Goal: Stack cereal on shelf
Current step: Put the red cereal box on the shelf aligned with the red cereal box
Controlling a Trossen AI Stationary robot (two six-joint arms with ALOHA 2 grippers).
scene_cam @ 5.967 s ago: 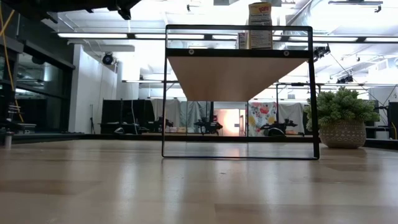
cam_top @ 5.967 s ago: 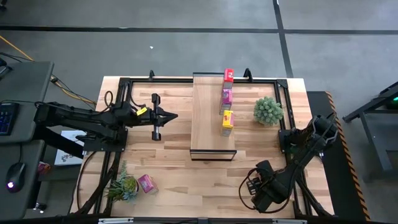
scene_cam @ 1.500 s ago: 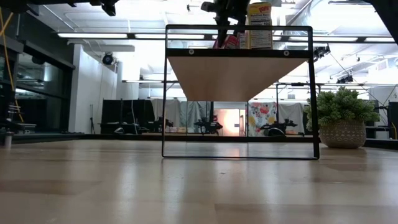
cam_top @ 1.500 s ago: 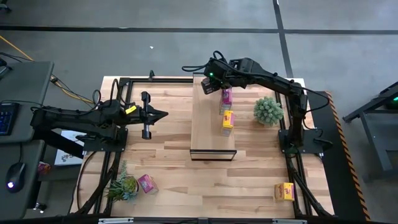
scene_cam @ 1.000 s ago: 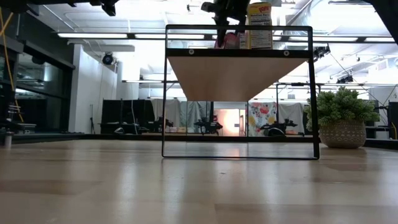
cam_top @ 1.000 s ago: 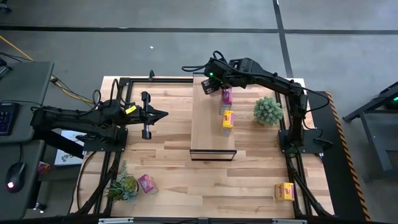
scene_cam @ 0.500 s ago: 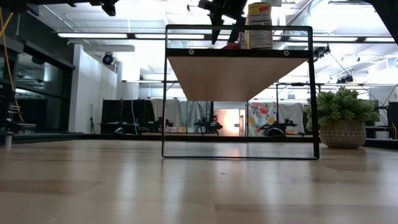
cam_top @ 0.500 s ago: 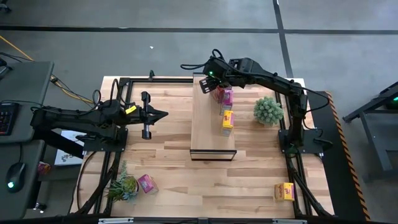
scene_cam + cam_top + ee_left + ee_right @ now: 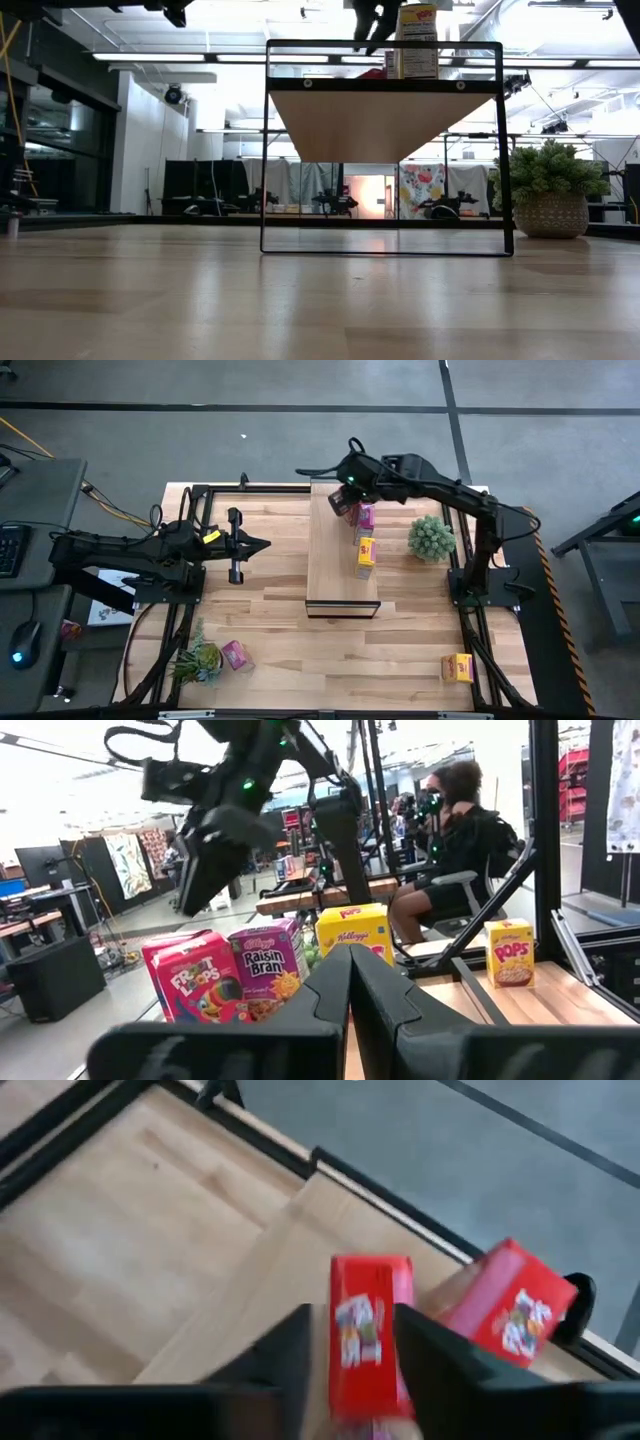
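Note:
The shelf [image 9: 330, 565] stands mid-table, a pale plank in a dark frame [image 9: 385, 84]. Along its right side stand a pink box [image 9: 365, 516] and a yellow box [image 9: 366, 551]. At its far end, the right wrist view shows a red box [image 9: 368, 1330] straight below my fingers and a second red box [image 9: 512, 1312] beside it. My right gripper [image 9: 346, 506] hangs open above them, clear of the box tops [image 9: 190, 975]. My left gripper [image 9: 262, 545] is shut and empty, hovering left of the shelf. A pink box [image 9: 237, 655] and a yellow box [image 9: 458, 667] lie on the table.
A green spiky plant [image 9: 431, 538] stands right of the shelf, and a smaller one [image 9: 198, 658] stands at the near left beside the pink box. A black frame [image 9: 200, 490] runs round the table. A person sits beyond the table [image 9: 462, 830].
My right gripper has gone up from the table's near right corner and across to above the shelf's far end. One red box has stayed on the shelf.

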